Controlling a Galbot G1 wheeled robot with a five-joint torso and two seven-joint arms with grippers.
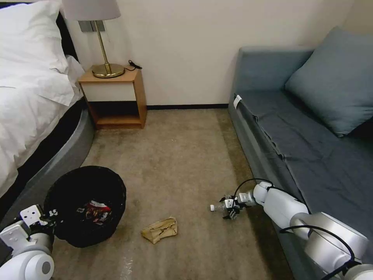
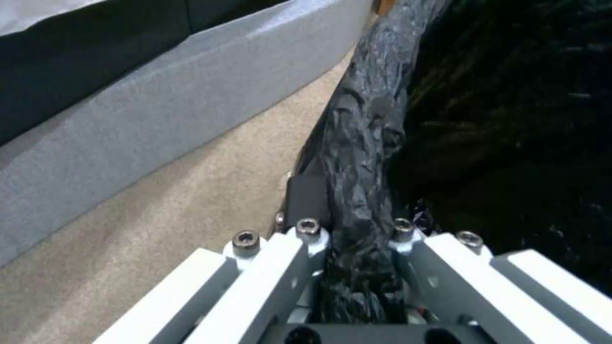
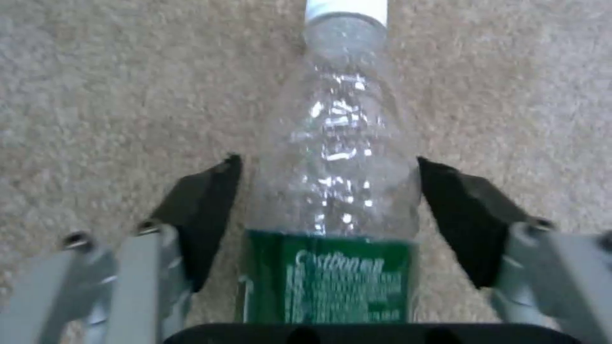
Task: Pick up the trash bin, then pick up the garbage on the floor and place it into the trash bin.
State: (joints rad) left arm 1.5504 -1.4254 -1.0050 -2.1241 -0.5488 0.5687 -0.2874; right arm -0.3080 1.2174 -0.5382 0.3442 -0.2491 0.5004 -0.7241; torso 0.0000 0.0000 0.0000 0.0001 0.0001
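In the head view the right gripper (image 1: 232,209), low right of centre, reaches the small clear plastic bottle with a green label (image 1: 218,207) on the beige carpet (image 1: 186,155) beside the blue-grey sofa (image 1: 295,128), while the left gripper (image 1: 49,217) at lower left meets the round black bag-lined trash bin (image 1: 86,204), with the crumpled tan paper bag (image 1: 160,230) between them. The left wrist view shows its fingers (image 2: 306,200) pinched on the bin's crinkly rim (image 2: 363,143). The right wrist view shows spread black fingers (image 3: 204,205) flanking the bottle (image 3: 338,191), not touching.
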